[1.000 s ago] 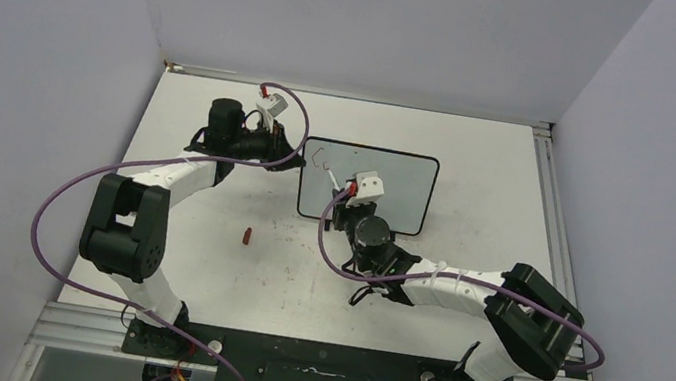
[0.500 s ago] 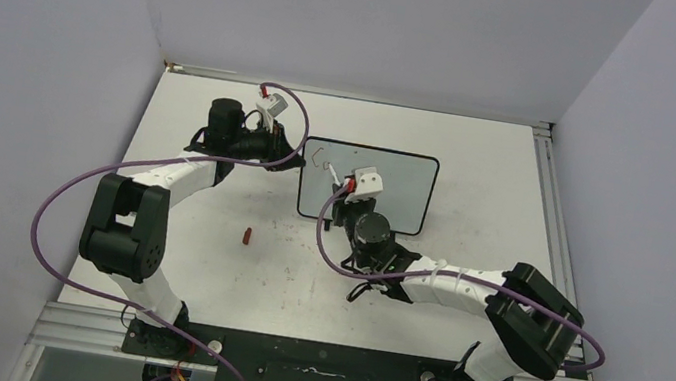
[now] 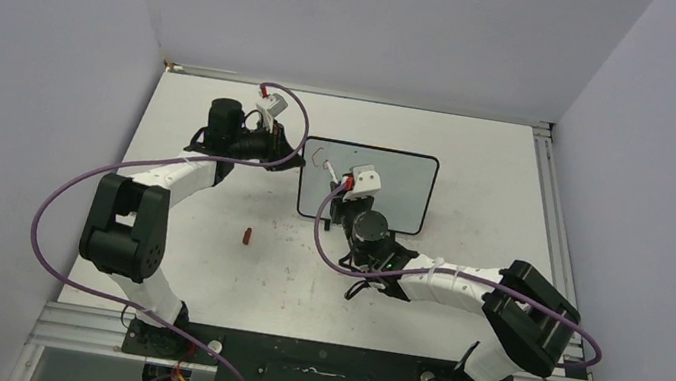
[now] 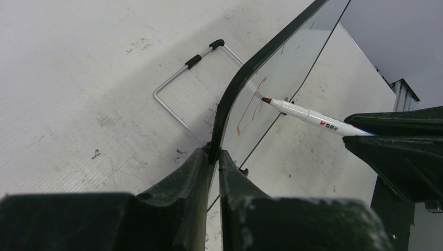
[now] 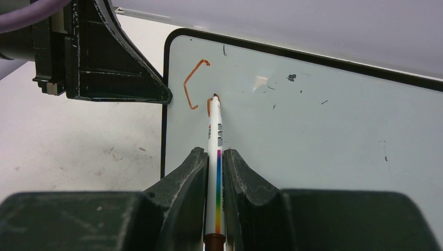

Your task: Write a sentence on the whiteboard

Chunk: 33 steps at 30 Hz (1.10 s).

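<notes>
Whiteboard (image 3: 397, 174): on table (image 3: 475, 262), my left gripper (image 4: 214, 153) clamping its left edge. Right gripper (image 5: 214, 157) pinches marker (image 5: 214, 128), tip touching board beside sentence (image 5: 185, 84) start. Small red object (image 3: 247, 235) lies left of board.

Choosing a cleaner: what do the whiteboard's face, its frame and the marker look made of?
The whiteboard face looks glossy, perhaps melamine or glass; it shows reflections. Its frame looks like smooth black plastic or rubber, judging by the rounded edge. The marker has a glossy white plastic barrel with printed stripes.
</notes>
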{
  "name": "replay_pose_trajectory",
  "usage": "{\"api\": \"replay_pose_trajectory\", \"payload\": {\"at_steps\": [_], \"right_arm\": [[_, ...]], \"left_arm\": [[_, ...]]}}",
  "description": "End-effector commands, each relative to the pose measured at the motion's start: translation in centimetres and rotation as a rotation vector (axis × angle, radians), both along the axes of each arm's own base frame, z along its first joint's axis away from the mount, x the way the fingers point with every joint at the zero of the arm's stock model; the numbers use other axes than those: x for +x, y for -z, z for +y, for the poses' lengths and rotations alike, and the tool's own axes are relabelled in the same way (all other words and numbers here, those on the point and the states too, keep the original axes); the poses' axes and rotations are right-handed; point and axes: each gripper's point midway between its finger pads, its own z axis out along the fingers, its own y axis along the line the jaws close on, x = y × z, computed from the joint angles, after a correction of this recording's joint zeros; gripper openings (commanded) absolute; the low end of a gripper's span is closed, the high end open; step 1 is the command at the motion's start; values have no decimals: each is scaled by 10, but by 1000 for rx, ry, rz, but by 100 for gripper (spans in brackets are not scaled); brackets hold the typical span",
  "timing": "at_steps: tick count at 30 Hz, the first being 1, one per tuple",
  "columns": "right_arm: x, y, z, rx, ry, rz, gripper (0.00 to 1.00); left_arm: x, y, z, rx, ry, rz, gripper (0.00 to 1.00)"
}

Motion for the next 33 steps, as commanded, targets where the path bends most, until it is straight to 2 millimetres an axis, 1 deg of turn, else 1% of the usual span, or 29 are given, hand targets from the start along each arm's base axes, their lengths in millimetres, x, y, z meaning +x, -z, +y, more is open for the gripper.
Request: {"api": "replay_pose_trajectory", "payload": {"at_steps": [1, 3, 6, 11, 16, 22, 33], "right_arm": [[4, -21, -2, 47, 25, -39, 5], [-1, -33, -2, 62, 13, -54, 5], [-9, -45, -1, 82, -13, -66, 5], [-21, -54, -4, 100, -38, -72, 5], [-24, -56, -9, 107, -36, -70, 5], [-18, -51, -17, 109, -39, -62, 5], [-14, -43, -16, 112, -59, -51, 5]], "left_arm": [[4, -22, 2, -8, -1, -58, 0], [5, -22, 3, -7, -6, -58, 0], [5, -21, 3, -4, -12, -54, 0], [6, -22, 4, -3, -16, -57, 0], [7, -20, 4, -1, -17, -53, 0], [7, -21, 4, 0, -19, -54, 0], [7, -19, 5, 4, -24, -50, 0]]}}
